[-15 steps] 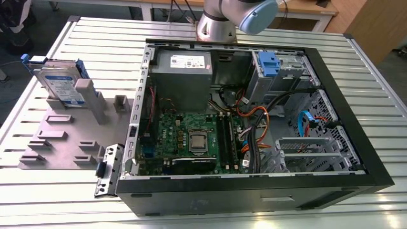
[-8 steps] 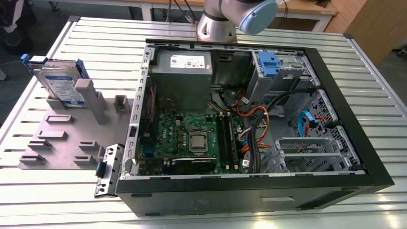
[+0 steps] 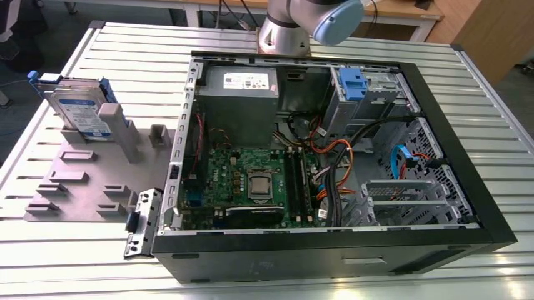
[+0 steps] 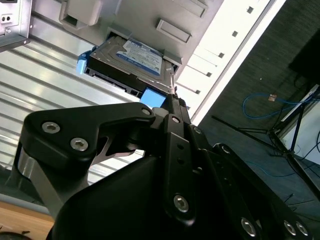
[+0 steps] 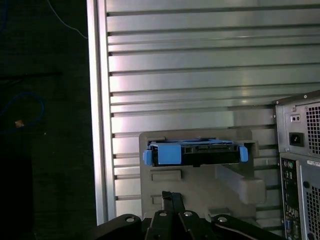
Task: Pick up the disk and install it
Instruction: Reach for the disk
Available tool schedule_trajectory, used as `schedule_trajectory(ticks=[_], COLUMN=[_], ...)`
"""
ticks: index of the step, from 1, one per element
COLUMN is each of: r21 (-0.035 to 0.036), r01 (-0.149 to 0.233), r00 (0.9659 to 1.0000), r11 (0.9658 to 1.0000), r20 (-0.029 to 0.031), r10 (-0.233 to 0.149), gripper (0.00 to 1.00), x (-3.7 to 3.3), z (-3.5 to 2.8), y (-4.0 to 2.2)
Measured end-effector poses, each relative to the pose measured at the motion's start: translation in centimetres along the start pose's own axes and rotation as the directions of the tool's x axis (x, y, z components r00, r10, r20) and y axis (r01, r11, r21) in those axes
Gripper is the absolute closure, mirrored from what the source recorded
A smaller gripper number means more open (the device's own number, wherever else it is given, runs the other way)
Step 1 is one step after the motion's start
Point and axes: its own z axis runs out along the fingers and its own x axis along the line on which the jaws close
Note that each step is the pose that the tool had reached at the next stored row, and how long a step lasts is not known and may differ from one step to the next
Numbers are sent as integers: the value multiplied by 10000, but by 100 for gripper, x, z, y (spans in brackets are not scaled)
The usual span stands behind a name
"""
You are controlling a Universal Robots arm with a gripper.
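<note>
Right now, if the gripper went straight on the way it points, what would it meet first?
Probably the disk, standing on edge in the grey holder: in the first wrist view the gripper points toward its blue-railed edge with nothing between. How far off is unclear.

- My arm [image 3: 282, 34]: silver tube, with a pale-blue cap [image 3: 338, 22] at its two o'clock.
- My claw [image 4: 172, 97]: matte black links, silver screws [image 4: 181, 201], grey metal plate [image 4: 37, 185].
</note>
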Motion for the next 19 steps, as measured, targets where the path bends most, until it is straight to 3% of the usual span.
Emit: schedule_trajectory(ticks=[19], r21=[0], r01=[0], r00=[10000], r11=[10000], r20=[3], r10=[0], gripper=[89], x=[317], z=[-9], y=[-24])
